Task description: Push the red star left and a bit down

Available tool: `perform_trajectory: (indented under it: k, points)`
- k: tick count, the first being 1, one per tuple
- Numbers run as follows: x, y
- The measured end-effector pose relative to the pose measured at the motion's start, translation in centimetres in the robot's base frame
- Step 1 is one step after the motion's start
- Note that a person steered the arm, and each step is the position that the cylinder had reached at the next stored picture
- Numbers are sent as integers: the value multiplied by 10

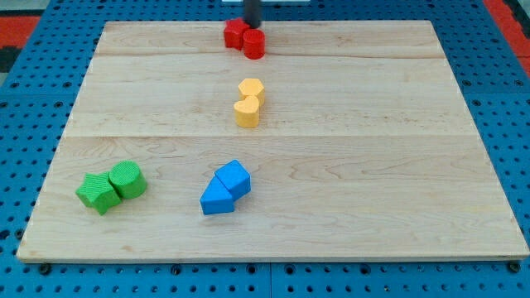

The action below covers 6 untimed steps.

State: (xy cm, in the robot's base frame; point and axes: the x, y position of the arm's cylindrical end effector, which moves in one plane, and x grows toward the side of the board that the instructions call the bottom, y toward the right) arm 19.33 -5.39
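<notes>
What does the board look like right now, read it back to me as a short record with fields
my tip: rod's lower end at the view's top, just behind the red pair
red star: touching a red cylinder on its right
yellow blocks: two touching, mid-board
blue blocks: two touching, lower centre
green blocks: star and cylinder touching, lower left
board: wooden

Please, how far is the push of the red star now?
Done: nothing visible; the red star sits at the board's top edge, touching the red cylinder. In hand: my tip stands just behind both, at the star's upper right. Left: the whole push left and slightly down.
</notes>
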Motion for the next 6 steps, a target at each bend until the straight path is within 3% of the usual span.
perform_trajectory:
  k: [1, 2, 4, 6]
  points:
    - [3, -50]
    - [-2, -57]
    - [7, 2]
    - [32, -34]
